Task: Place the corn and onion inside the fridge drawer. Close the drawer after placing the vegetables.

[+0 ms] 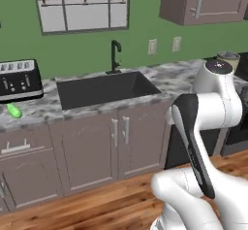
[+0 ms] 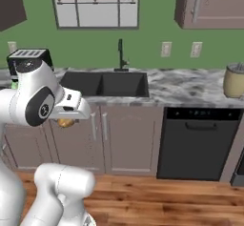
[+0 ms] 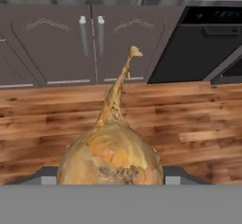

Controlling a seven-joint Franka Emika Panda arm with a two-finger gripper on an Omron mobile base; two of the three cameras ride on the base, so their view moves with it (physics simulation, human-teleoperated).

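While the onion (image 3: 111,154) rides in its grip, the end effector (image 3: 109,180) hangs over the wood floor (image 3: 189,119) before the sink cabinets (image 3: 71,43).

Clamped on the bulb's broad middle, the fingers sit mostly hidden behind it in the hand view, the thin stem pointing away toward the cabinet doors; in the right base view the onion (image 2: 66,122) peeks out just under the hand. It looks light and firm, but its round, glossy skin could roll or slip, so a hold across the widest part, not the brittle stem, seems safest. Farther out, the corn (image 1: 14,110) lies on the marble surface (image 1: 174,78) just in front of the toaster (image 1: 19,80), left of the sink (image 1: 106,89); smooth and tapered, it is probably best taken across its middle.
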